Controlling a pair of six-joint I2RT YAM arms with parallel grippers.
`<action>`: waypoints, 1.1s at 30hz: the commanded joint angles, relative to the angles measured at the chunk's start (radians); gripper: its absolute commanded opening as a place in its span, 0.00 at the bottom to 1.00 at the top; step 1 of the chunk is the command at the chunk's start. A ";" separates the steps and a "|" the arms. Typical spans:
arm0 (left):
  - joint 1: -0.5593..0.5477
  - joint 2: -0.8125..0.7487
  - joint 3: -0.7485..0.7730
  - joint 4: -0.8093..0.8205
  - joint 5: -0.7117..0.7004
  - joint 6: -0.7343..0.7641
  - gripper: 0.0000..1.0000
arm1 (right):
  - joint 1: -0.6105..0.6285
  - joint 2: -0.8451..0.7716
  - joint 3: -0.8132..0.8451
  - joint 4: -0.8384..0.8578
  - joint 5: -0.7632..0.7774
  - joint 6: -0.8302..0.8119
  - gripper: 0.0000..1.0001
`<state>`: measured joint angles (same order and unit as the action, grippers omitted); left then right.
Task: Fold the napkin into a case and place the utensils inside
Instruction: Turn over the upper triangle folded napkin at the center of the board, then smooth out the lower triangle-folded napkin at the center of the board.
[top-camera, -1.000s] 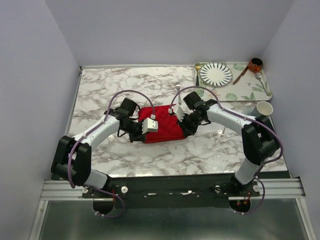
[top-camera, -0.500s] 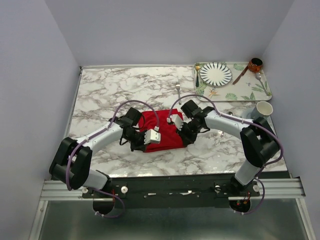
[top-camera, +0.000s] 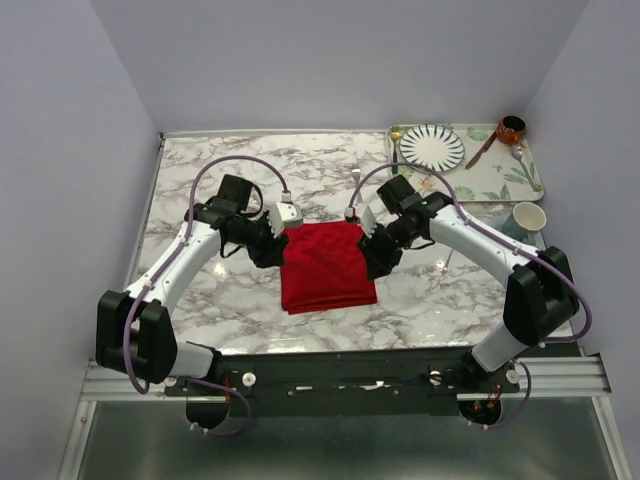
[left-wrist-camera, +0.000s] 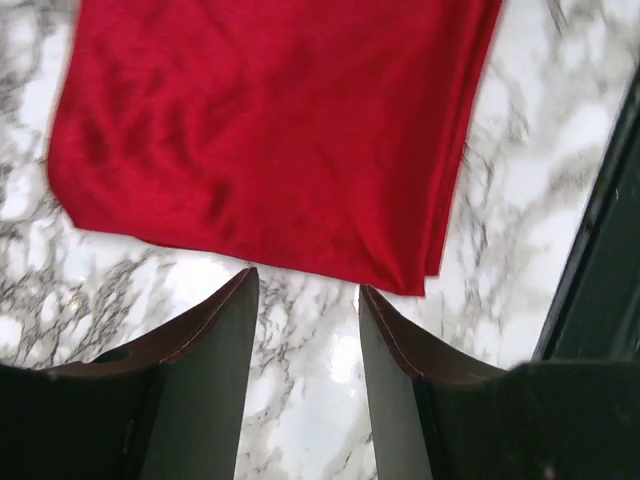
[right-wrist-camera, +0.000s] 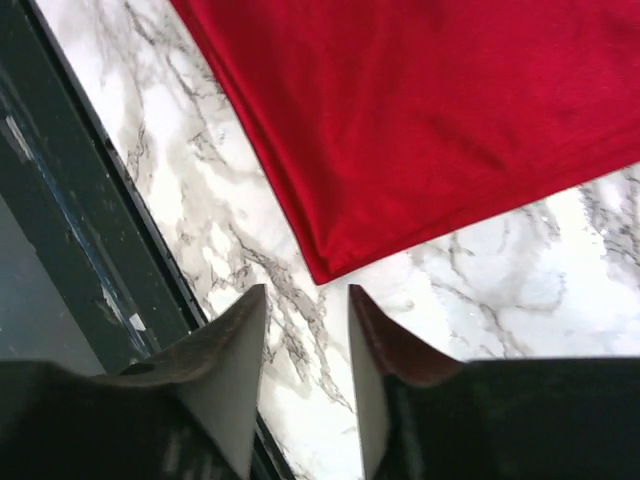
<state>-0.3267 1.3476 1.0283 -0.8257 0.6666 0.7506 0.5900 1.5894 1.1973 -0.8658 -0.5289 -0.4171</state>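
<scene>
The napkin (top-camera: 327, 265) lies flat at the middle of the surface, folded into a layered rectangle that reaches toward the near edge. The left jaws and right jaws stand partly open and empty, just off its near corners. It looks soft, light, limp and slightly slick. Pinch every layer at a corner, or one sheet will likely peel away.

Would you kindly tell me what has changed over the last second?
Both the left gripper and right gripper let go of the deep-red fabric napkin, opened their jaws and drew apart; it now lies flat and folded. The floral tray and white cup stayed put.
</scene>
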 joint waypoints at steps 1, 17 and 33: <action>0.044 0.067 0.029 0.172 -0.011 -0.339 0.54 | -0.044 0.078 0.057 -0.059 -0.068 0.040 0.43; -0.020 0.052 -0.146 0.247 -0.114 -0.341 0.48 | -0.045 0.159 -0.064 0.017 -0.051 0.191 0.42; -0.310 0.070 -0.274 0.278 -0.321 -0.174 0.45 | -0.231 0.176 -0.096 -0.002 -0.252 0.343 0.45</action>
<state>-0.5854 1.3830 0.7677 -0.5583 0.4179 0.5022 0.4591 1.7412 1.0874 -0.8619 -0.6739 -0.1501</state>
